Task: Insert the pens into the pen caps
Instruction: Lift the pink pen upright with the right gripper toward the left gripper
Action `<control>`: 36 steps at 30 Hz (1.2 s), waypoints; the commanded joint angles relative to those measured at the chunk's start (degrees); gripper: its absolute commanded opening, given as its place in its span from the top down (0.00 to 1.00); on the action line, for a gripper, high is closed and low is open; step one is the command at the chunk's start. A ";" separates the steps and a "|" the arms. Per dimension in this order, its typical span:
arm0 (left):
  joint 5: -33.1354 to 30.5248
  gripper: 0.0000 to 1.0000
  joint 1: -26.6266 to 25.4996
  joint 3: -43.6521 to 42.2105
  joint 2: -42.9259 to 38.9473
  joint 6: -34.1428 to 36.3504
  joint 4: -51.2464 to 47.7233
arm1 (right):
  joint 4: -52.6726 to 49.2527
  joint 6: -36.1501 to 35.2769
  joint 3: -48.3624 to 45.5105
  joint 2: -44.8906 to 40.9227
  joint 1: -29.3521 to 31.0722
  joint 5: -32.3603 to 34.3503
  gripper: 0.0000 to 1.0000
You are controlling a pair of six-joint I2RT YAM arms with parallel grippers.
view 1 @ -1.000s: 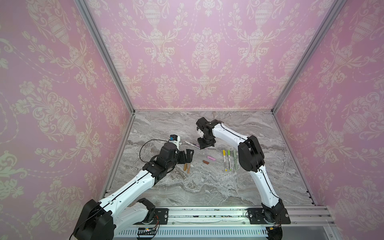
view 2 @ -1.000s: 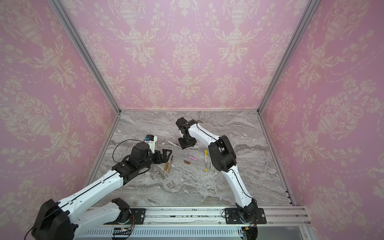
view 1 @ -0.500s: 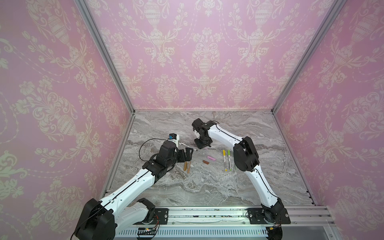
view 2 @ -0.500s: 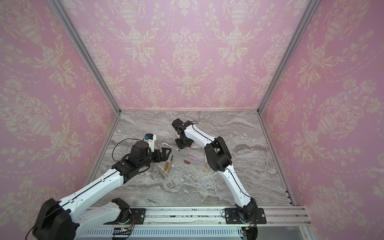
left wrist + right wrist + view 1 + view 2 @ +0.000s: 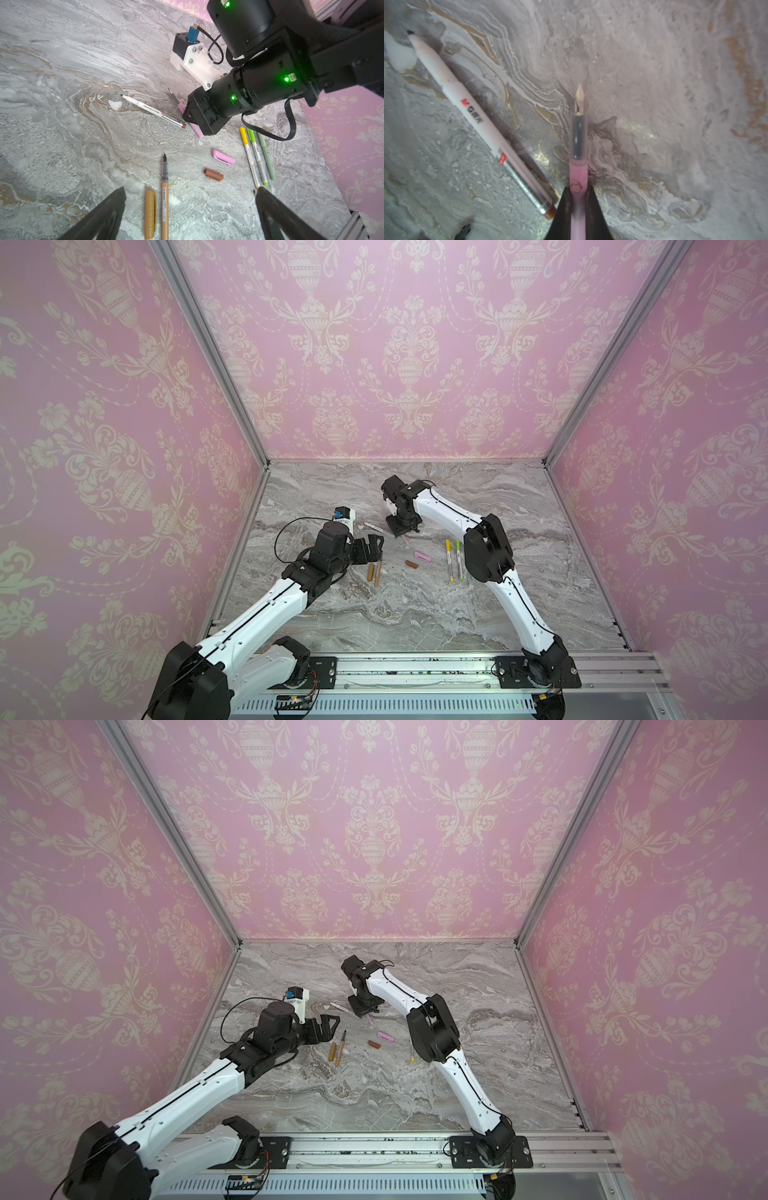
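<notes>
Your right gripper (image 5: 577, 192) is pinching the pink pen (image 5: 578, 172) by its barrel, near the pink cap (image 5: 223, 157). Your left gripper (image 5: 191, 193) is hovering, spread wide and gripping nothing, above the tan pen and tan cap.

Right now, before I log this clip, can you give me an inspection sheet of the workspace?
Surface: grey marble table.
Job's things: pink pen uncapped, in the right jaws; white pen and tan pen uncapped, lying flat; tan cap, pink cap and brown cap loose; yellow pen, green pen and sage pen look capped, side by side.
Clutter: nothing seen.
Grippers: left gripper open above tan pen and tan cap; right gripper shut on pink pen.
Cables: left wrist cable looped; right wrist cable hangs near the capped pens.
Surroundings: pink walls, front rail.
</notes>
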 commanded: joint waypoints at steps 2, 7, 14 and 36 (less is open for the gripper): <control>1.91 0.01 0.68 0.34 -1.97 -0.76 -0.25 | -0.29 4.38 -0.96 -2.20 0.34 -0.44 1.00; 6.47 0.01 0.80 0.44 -3.21 0.59 1.87 | 5.73 9.86 -6.62 -14.50 -0.35 -2.69 1.00; 16.22 0.01 0.89 1.18 -2.70 0.96 7.41 | 16.60 18.95 -21.19 -33.59 -0.96 -10.91 1.00; 27.79 0.23 0.83 4.75 7.95 -6.51 24.99 | 31.02 29.60 -38.54 -50.14 -0.90 -22.97 1.00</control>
